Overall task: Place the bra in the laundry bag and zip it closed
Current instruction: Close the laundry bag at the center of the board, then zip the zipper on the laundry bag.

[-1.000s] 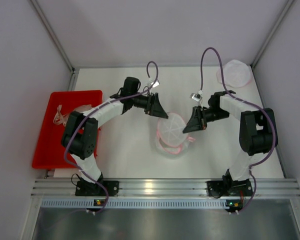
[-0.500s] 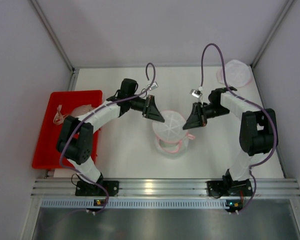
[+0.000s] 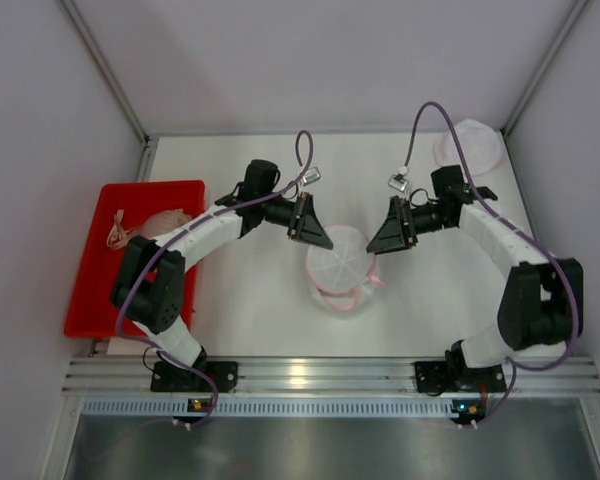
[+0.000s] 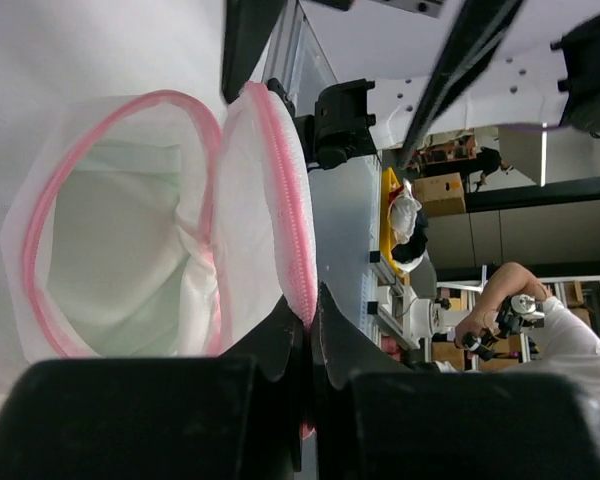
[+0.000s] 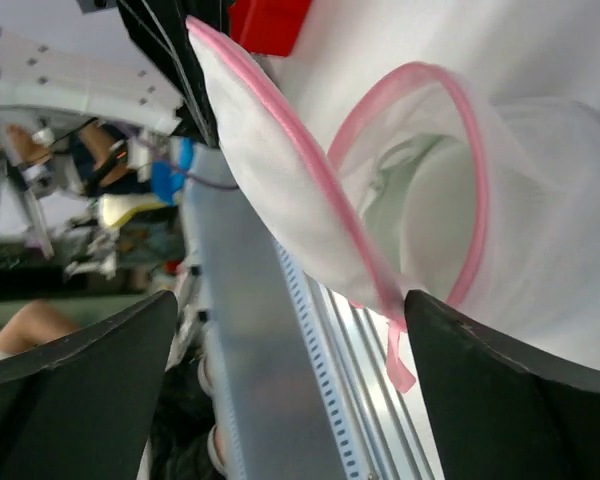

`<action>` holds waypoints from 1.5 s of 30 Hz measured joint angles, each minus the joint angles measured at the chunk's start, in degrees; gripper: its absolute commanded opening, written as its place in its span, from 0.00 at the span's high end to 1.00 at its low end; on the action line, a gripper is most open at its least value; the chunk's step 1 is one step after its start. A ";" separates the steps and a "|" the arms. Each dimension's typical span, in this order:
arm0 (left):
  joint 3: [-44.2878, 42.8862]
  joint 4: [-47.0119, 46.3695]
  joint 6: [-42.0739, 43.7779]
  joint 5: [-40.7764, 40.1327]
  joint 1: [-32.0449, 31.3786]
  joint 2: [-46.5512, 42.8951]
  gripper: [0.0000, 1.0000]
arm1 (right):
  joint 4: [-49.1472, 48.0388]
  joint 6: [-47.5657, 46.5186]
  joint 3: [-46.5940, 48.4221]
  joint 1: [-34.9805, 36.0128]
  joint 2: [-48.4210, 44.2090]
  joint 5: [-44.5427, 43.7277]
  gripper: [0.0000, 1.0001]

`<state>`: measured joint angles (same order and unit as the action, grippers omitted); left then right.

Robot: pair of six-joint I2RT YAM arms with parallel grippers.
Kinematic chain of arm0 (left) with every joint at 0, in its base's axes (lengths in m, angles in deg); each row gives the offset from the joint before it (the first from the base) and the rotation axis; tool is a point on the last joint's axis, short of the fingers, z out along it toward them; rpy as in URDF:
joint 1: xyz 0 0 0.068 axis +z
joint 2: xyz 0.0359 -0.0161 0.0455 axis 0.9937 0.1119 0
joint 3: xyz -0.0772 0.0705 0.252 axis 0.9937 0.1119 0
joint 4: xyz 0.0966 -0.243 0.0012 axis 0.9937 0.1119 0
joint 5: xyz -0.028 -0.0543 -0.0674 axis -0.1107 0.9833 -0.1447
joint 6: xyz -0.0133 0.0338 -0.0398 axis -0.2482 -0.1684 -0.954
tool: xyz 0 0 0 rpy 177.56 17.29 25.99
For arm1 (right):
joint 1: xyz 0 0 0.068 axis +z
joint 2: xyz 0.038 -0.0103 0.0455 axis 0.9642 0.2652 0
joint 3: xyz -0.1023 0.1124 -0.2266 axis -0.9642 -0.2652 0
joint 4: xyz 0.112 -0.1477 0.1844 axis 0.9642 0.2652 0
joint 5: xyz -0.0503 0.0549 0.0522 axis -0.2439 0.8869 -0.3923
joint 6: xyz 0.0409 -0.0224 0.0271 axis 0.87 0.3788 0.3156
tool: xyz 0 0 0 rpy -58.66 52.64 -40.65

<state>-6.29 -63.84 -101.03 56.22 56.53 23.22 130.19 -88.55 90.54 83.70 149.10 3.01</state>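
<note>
The left gripper [image 4: 311, 310] has just pinched shut on the pink zip rim [image 4: 295, 225] of the bag [image 3: 338, 268] at its 10 o'clock, while the right gripper [image 5: 292, 300], at 2 o'clock, has sprung wide and holds nothing, so with the pale bra [image 4: 120, 230] apparently inside, zipping comes next.

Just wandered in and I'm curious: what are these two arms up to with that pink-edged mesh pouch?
The left end effector is shut on the pink-trimmed flap of the laundry bag, holding it open. The right end effector hangs open beside the bag, gripping nothing. The bra is already in the bag.
</note>
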 measured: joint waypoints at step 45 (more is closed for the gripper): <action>23.34 -72.41 -66.60 -9.33 0.31 1.53 1.00 | -75.38 71.63 -51.60 -1.05 -42.86 -19.63 0.17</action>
<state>17.05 -136.25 -167.63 46.89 56.83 24.75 54.80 -16.93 38.94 82.66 106.24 -16.61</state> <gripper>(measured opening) 0.039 0.839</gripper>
